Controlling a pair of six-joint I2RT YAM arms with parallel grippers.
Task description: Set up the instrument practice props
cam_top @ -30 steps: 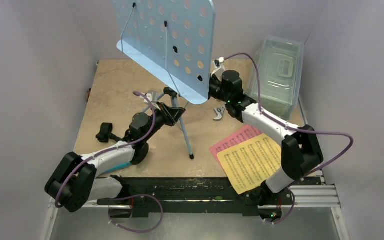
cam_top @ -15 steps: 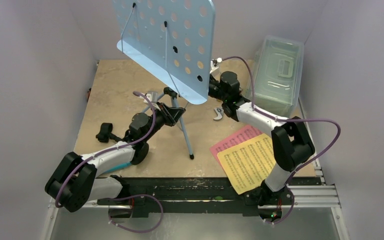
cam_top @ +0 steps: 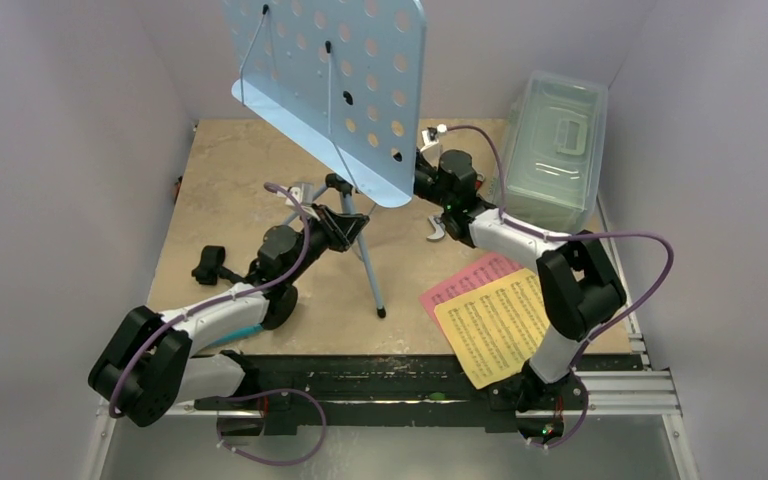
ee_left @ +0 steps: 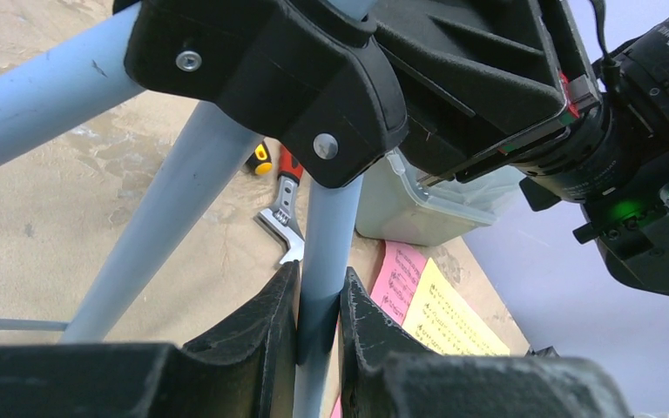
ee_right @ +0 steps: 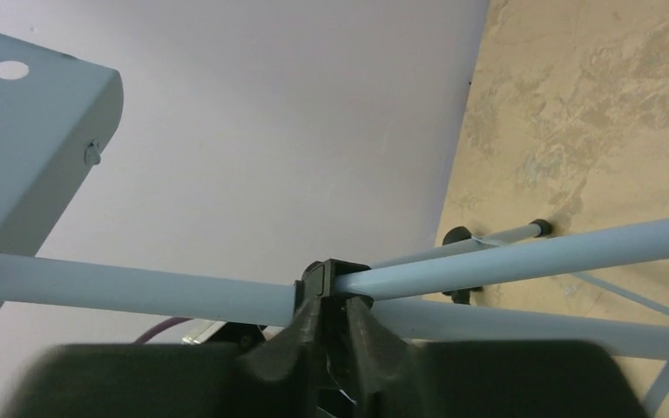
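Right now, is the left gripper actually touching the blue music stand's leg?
Touching. The left wrist view shows both fingers of the left gripper pressed against the stand leg, with no gap on either side.

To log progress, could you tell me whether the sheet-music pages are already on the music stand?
No, the yellow page and pink page lie flat on the table, off the music stand.

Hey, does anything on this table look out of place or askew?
Yes: the yellow sheet-music page lies crooked atop the pink page, its near corner hanging past the table edge over the rail.
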